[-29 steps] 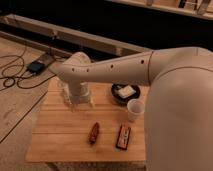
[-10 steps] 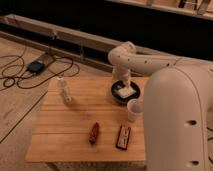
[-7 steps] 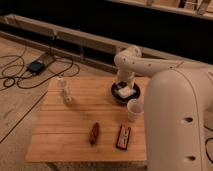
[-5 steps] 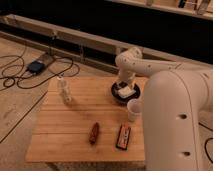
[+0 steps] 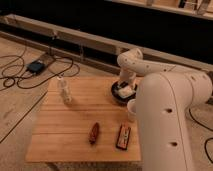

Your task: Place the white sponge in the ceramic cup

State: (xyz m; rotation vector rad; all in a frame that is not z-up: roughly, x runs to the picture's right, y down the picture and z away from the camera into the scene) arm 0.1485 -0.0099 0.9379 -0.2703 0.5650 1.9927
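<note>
1. The arm (image 5: 167, 107) is showing as a thick, smooth, off-white shell of rounded tubular segments.
2. Small dark round dots are marking its casing on the upper link and the big near segment.
3. Bulbous joints are linking the segments.
4. The hand (image 5: 124, 89), pale like the arm, is sitting over the dark bowl (image 5: 114, 93) at the surface's (image 5: 75, 130) far right.

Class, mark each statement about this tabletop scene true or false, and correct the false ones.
1. The gripper is over the dark bowl at the table's far side. True.
2. The white sponge lies in the ceramic cup. False: it appears to lie in the dark bowl, under the gripper; the cup stands just in front of the bowl.
3. The pale bottle lies on its side. False: it stands upright.
4. The black-and-red item lies near the table's front edge. True.
</note>
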